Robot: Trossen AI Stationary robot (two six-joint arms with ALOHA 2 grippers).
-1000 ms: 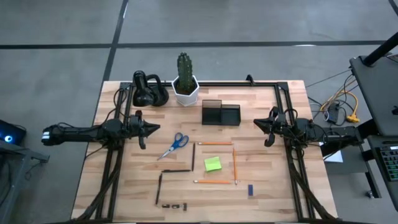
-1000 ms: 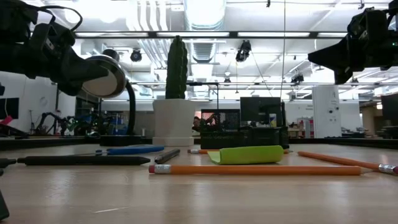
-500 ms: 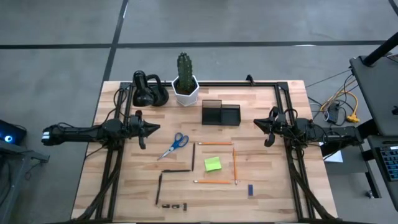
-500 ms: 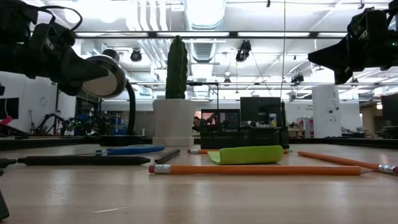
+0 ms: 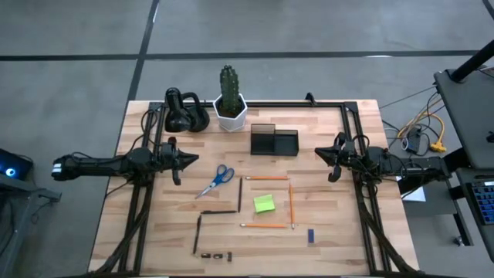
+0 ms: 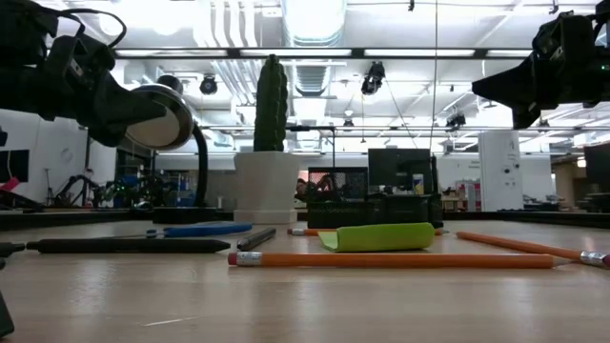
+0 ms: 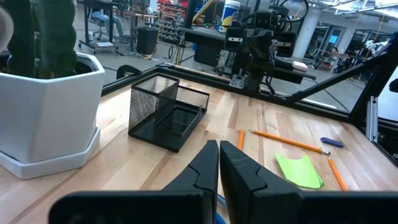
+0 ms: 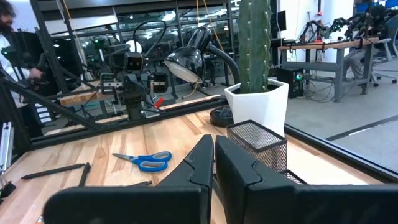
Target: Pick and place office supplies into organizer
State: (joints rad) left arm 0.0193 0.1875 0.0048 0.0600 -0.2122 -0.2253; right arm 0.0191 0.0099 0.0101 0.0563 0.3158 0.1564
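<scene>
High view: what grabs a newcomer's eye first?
The lime-green sticky-note pad at mid-table, boxed in by orange pencils, and the blue-handled scissors to its left. Behind them stand the dark organizer and the cactus in its white pot. Left gripper and right gripper wait shut at either side.

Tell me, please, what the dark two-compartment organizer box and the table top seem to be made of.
The dark two-compartment organizer box looks like black wire mesh, probably metal: in the left wrist view a fine grid shows and the wood is visible through its walls. The pale table top looks like butcher-block wood with a smooth, light finish: narrow joined strips with grain run along it.
</scene>
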